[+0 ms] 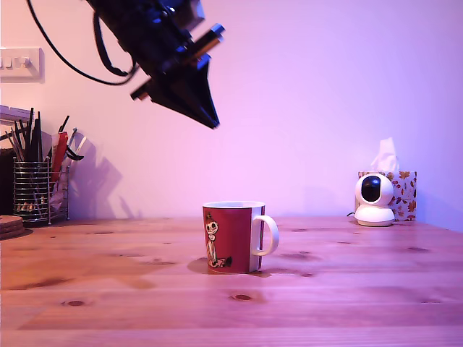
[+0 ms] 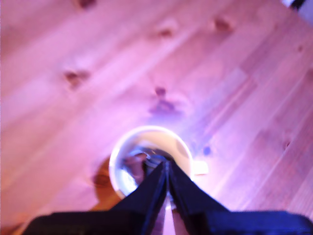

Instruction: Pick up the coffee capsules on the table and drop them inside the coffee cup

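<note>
1. The gripper (image 1: 214,123) hangs high in the upper centre of the exterior view, tilted down toward the frame's right, well above the table (image 1: 108,289). The arm behind it is cut off by the top edge, with a black cable looping off to the upper left.
2. In the wrist view the two black fingers (image 2: 146,193) meet at a point with only a thin seam between them; they are closed together and nothing is seen held between the tips.
3. The coffee cup (image 1: 233,236), red with a pale cartoon figure and a white handle on the frame's right, stands upright at the centre of the table.
4. The wrist view looks straight down into the cup's white interior (image 2: 128,164). The picture is blurred; a brownish shape (image 2: 136,161) lies inside, possibly a capsule, but it cannot be identified with certainty, and the fingers cover part of the interior.
5. No capsule is visible on the table top in either view.
6. Left edge of the exterior view: a wire utensil holder (image 1: 32,191), partly cut off. Right side: a small white camera (image 1: 375,196) before a tissue box (image 1: 405,189).
</note>
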You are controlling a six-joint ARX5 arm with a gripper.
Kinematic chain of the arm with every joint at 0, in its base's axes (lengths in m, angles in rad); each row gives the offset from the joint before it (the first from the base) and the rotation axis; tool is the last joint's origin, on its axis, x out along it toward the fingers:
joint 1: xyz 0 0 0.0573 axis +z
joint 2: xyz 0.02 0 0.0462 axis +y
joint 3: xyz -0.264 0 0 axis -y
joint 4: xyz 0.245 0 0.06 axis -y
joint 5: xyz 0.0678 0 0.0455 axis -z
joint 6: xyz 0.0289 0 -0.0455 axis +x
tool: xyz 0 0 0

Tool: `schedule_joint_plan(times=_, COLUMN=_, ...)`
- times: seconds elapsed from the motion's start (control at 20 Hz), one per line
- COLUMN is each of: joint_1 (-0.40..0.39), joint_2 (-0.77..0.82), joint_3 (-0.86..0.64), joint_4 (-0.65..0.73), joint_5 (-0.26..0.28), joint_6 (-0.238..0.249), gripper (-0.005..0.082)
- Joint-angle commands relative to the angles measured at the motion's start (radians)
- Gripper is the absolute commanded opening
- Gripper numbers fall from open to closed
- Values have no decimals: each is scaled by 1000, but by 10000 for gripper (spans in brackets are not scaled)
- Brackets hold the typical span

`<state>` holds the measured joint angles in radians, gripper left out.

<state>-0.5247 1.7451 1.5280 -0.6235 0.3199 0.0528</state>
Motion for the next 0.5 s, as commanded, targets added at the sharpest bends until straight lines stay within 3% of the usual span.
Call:
schedule_joint_plan(times=0.0, joint_1=8, joint_2=-59, joint_3=-58, joint_4=19, joint_5=4, joint_6=8, gripper=-21)
schedule_joint_plan(times=0.3, joint_1=54, joint_2=-246, joint_3=-243, joint_4=117, joint_5=3, joint_6=7, gripper=-21)
schedule_joint_plan(times=0.45, joint_1=74, joint_2=-349, joint_3=-340, joint_4=155, joint_5=-32, joint_6=3, gripper=-21)
